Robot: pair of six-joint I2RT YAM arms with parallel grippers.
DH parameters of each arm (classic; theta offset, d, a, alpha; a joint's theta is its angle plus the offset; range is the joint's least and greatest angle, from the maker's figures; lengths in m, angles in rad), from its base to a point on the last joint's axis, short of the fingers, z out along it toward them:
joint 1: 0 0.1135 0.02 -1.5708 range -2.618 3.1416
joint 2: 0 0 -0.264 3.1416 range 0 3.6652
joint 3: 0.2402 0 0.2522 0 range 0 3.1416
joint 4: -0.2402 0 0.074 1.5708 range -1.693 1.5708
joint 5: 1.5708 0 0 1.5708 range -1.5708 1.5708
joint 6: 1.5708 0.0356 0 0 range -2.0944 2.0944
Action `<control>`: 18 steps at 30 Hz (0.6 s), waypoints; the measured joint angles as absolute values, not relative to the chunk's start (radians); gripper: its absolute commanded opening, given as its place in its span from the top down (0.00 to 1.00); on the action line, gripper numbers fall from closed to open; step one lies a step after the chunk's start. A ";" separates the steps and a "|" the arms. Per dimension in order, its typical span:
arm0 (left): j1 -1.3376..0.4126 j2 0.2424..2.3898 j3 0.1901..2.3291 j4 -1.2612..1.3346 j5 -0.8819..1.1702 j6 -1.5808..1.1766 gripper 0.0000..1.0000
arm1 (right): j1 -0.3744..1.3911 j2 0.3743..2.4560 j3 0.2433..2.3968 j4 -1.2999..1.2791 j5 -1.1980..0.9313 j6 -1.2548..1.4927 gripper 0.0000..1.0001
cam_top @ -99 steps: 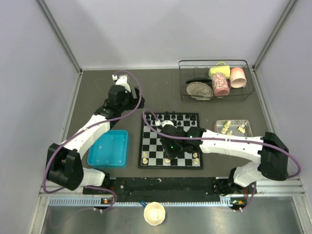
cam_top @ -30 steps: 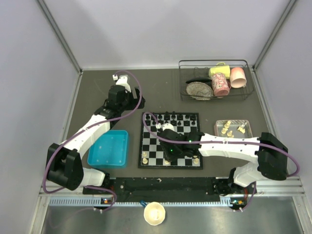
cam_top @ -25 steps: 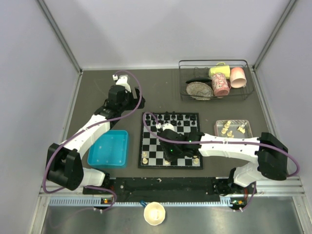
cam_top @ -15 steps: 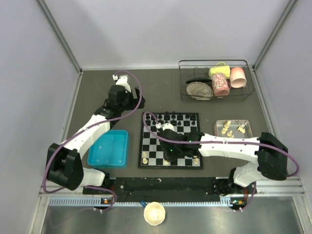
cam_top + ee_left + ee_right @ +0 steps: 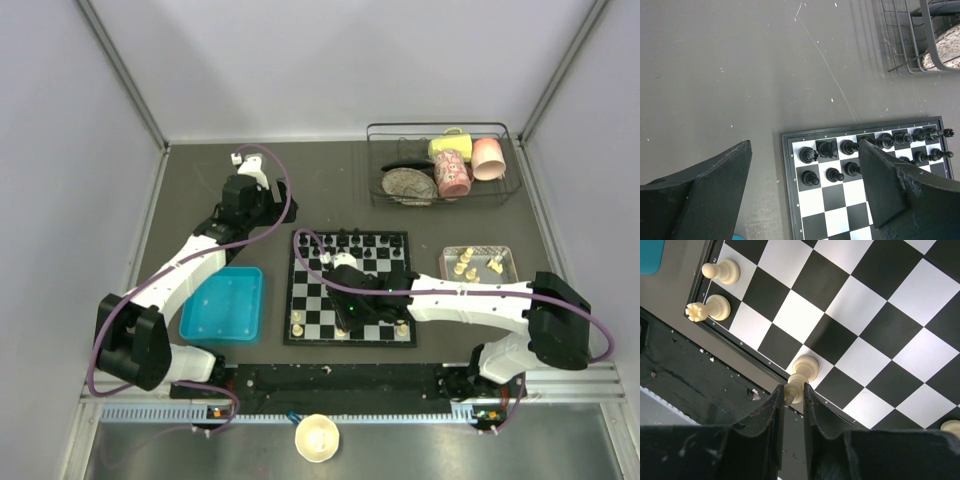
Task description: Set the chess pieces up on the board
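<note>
bench (image 5: 200,200): dark grey, matte, flecked with pale scuffs and fine scratches; pale walls rise at its left, far and right edges.
chessboard (image 5: 312,300): flat on the bench, about midway between left and right edges, nearer the near edge; sides square to the bench edges.
blue tray (image 5: 224,304): just left of the chessboard, towards the near-left corner.
pinkish-grey tray (image 5: 508,256): right of the chessboard, close to the right edge.
wire dish rack (image 5: 420,125): in the far-right corner.

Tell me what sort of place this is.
Probably a robot lab cell: two arms bolted at a table's edge, bare panel walls around it, staged props like a board and dish rack.
</note>
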State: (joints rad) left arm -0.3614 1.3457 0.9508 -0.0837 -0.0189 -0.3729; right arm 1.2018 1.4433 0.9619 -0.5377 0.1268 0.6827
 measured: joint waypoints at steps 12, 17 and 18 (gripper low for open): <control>-0.361 1.346 0.945 -0.083 -0.019 -0.373 0.09 | 1.202 1.443 0.960 -0.533 0.126 0.683 0.84; -0.361 1.346 0.945 -0.083 -0.019 -0.373 0.09 | 1.202 1.445 0.957 -0.524 0.120 0.683 0.71; -0.361 1.346 0.945 -0.083 -0.019 -0.373 0.09 | 1.202 1.448 0.957 -0.523 0.118 0.684 0.71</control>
State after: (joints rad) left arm -0.3614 1.3457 0.9451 -0.0834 -0.0185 -0.3733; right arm 1.2018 1.4479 0.9565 -0.5232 0.1177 0.6838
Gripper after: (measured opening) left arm 0.915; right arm 0.263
